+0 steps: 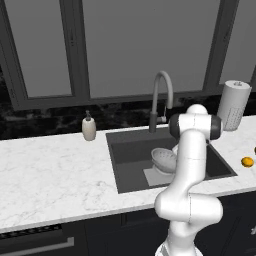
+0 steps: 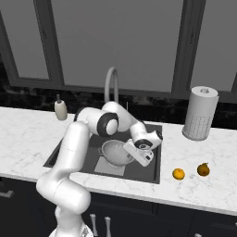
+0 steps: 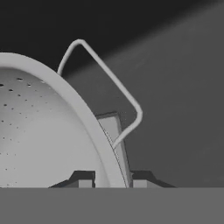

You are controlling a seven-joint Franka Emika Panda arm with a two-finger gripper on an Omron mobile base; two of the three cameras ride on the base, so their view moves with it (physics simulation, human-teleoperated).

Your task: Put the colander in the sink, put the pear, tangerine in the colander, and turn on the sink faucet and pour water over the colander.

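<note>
The colander (image 2: 115, 152) sat inside the sink (image 2: 152, 173), over the lighter square on the sink floor, with the pincer (image 3: 113, 177) clenched on its rim right beside one wire handle (image 3: 109, 83). It looked like thin, stiff metal: light, hard and likely slick, so the rolled rim between the fingertips (image 3: 85, 179) seemed the surest hold, the handle loop being a narrower target. Set down, it should stay put, though a tilted release might let it rock. The sink walls stood close around the bowl, so the clear way out was straight up, and the faucet (image 2: 111, 85) arched over the sink at 12 o'clock of the colander, something to mind on the lift. On the desk (image 2: 203, 194) at about 3 o'clock of the sink lay the tangerine (image 2: 178, 174) and the pear (image 2: 203, 169), near each other but apart, with open marble around them; both looked small, round and apt to roll.
</note>
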